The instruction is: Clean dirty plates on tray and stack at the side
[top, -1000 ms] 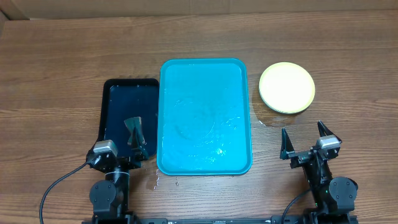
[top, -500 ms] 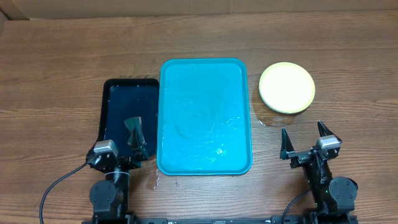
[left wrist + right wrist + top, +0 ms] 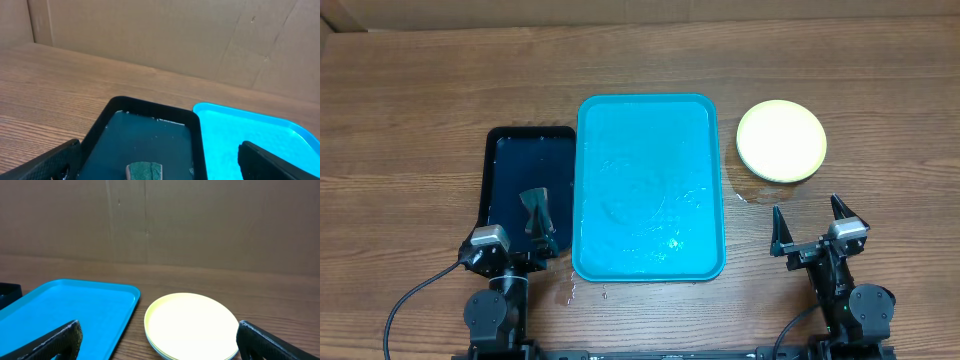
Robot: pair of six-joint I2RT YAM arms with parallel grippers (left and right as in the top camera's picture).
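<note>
The turquoise tray lies lengthwise at the middle of the wooden bench, and its floor shows a wet sheen and faint streaks. The plates sit in 1 stack on the bench just beside the tray's far right corner, apart from its rim. The top plate is pale lime-green with a whitish centre, and the right wrist view shows at least 1 more rim under it. A damp patch darkens the wood at the stack's near edge.

A dark navy tray lies against the turquoise tray's left side. It holds a green sponge, seen at the bottom of the left wrist view.

The left hand hovers over the near end of the navy tray, its fingers spread wide and gripping nothing. The right hand sits near the stack, on its near side, also spread wide and empty. Brown cardboard walls the far side of the bench.
</note>
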